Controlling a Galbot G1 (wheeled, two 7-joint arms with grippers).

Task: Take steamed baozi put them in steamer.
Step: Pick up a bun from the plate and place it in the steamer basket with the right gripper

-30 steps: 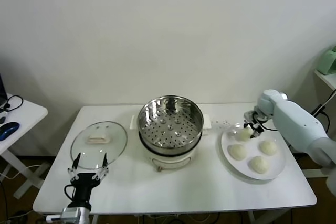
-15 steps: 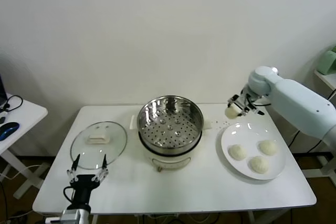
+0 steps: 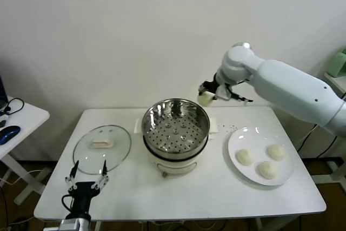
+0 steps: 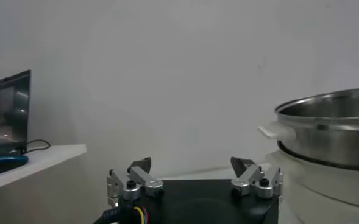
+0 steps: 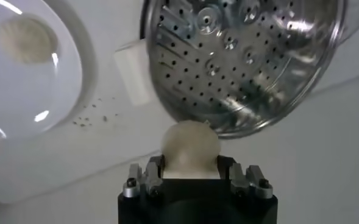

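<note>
The right gripper [image 3: 208, 97] holds one cream-white round baozi [image 5: 189, 143] pinched above the far rim of the shiny perforated steel steamer [image 3: 175, 125]. Best to centre over the insert, lower, then release. The left gripper [image 4: 194, 179] idles, spread wide, near the table's front edge.

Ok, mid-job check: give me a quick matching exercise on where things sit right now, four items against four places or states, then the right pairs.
Items:
1. right gripper
2. glass lid
3. steamer
4. white plate

Places or states:
A. flat on the table, to the steamer's left
B. holds three baozi
C. shut on a baozi, up in the air by the steamer's rim
D. open, perforated insert with nothing on it

Pairs: 1-C, 2-A, 3-D, 4-B
</note>
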